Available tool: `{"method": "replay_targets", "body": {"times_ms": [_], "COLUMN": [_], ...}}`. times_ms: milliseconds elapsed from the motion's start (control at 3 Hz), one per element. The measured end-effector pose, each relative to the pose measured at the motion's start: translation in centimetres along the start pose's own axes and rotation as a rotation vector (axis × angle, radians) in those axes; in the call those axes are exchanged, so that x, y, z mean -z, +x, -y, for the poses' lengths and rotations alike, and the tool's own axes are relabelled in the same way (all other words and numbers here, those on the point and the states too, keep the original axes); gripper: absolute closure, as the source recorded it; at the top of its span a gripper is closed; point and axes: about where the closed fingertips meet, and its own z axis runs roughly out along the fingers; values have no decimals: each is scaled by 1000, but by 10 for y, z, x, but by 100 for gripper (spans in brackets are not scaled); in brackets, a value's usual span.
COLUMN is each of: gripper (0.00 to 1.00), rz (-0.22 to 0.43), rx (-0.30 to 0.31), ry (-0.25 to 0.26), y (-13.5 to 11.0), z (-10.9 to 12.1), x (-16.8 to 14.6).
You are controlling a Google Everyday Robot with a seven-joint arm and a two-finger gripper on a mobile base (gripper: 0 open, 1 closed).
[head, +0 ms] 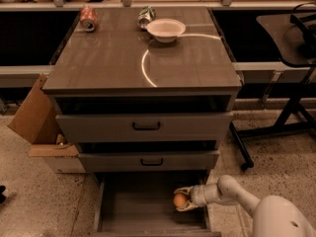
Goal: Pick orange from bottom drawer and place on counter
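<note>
The orange [179,200] is a small round fruit at the right side of the open bottom drawer [143,206]. My gripper [181,200] reaches in from the right over the drawer's edge, and its pale fingers sit above and below the orange, shut on it. The white arm runs back to the lower right corner. I cannot tell whether the orange touches the drawer floor. The counter [113,58] is the glossy grey-brown top of the cabinet, with a curved light reflection across it.
A white bowl [166,29], a red crushed can [88,18] and a green crumpled can [145,16] stand at the counter's back. Two upper drawers with black handles [146,126] are closed. A cardboard box [37,122] leans at left; a black stand's legs [276,127] at right.
</note>
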Motion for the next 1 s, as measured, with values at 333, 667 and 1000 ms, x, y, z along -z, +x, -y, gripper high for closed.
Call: {"method": "replay_targets", "body": {"times_ms": [333, 667, 1000], "gripper": [100, 100, 100], "rz": [98, 181, 218], "rx": [111, 244, 308], "ry": [-14, -1, 20], "y": [-45, -100, -125], "z": [-4, -3, -1], "x": [34, 85, 115]}}
